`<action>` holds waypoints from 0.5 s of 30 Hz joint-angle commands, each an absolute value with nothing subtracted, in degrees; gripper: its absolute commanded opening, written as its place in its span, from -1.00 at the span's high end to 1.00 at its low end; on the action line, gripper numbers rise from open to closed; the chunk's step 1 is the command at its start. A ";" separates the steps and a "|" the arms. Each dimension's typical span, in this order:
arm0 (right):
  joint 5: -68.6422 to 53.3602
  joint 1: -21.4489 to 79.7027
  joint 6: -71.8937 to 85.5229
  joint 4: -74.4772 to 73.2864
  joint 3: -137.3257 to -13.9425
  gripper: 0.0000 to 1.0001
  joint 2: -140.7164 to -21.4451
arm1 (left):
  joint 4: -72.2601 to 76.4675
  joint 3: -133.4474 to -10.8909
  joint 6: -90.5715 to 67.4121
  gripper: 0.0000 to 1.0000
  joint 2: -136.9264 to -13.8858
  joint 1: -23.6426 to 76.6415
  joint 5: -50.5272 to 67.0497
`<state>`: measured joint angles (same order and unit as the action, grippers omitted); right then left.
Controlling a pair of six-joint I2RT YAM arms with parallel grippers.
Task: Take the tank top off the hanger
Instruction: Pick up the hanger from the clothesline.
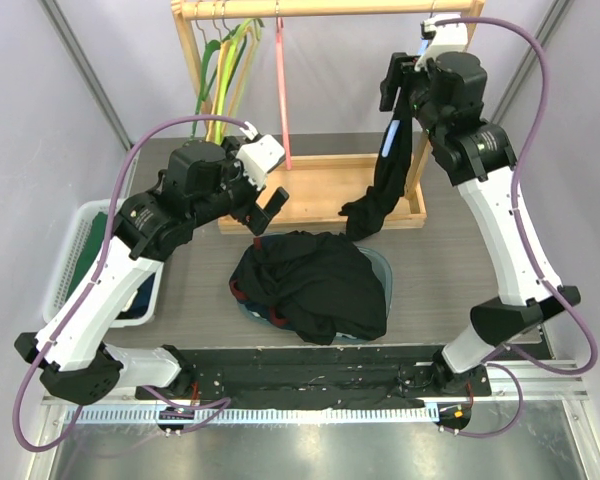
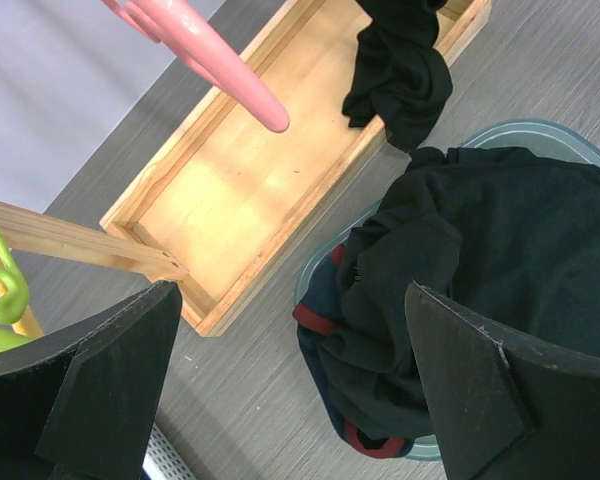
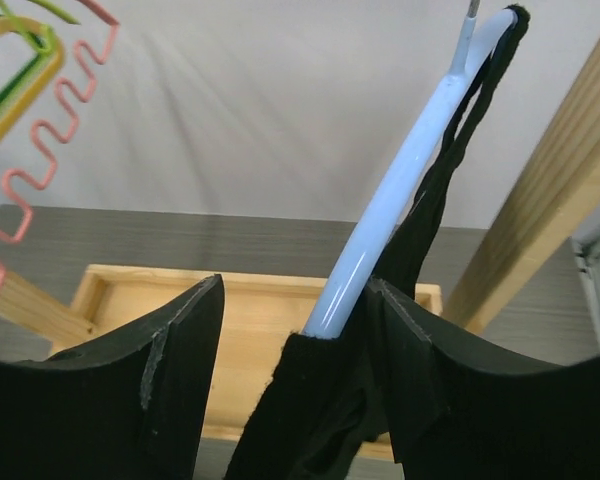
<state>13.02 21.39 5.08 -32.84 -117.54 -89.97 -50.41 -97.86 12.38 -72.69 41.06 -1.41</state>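
The black tank top (image 1: 390,170) hangs on a pale blue plastic hanger (image 1: 386,140) at the two o'clock end of the wooden clothes rail (image 1: 330,8). Its lower part trails down into the shallow wooden tray (image 1: 315,185) that forms the rack's base and bunches there at the tray's three o'clock end.

The right gripper (image 1: 396,92) is raised beside that hanger. In the right wrist view its two black fingers (image 3: 180,380) stand on either side of the hanger's arm (image 3: 400,190) and the tank top's strap (image 3: 460,150). The jaws are partly apart. The hanger lies against the finger on the three o'clock side, while bare tray wood shows between the cloth and the other finger (so no firm clamp can be seen).

The left gripper (image 1: 268,213) hovers over the nine o'clock end of the wooden tray, near its six o'clock edge. Its jaws are spread wide and hold nothing. Its wrist view looks down past both fingers (image 2: 110,390) onto a heap of dark clothes (image 2: 480,250) with red trim, which lies on a round blue-grey plastic dish (image 2: 540,130).

A pink plastic hanger (image 1: 280,90) and a bunch of green and yellow hangers (image 1: 225,60) hang towards the eleven o'clock end of the rail. A white slatted basket (image 1: 75,250) holding dark and green cloth sits at the table's nine o'clock edge.
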 commanded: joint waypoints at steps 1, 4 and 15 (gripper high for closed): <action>27.92 24.43 0.97 -44.18 -129.17 -0.28 -94.12 | -48.60 -97.73 11.69 -0.99 -71.19 40.52 -0.62; 34.68 28.03 -1.30 -47.01 -132.45 -0.22 -96.33 | -48.52 -97.38 11.60 -0.99 -71.02 40.17 -0.70; 39.90 30.67 1.39 -49.66 -132.19 0.24 -96.15 | -48.43 -96.51 11.34 -0.99 -70.23 39.55 -0.26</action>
<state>35.99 30.68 -0.12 -48.93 -130.76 -97.65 -50.39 -96.88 12.19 -71.85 39.97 -1.21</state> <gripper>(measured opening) 0.423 0.996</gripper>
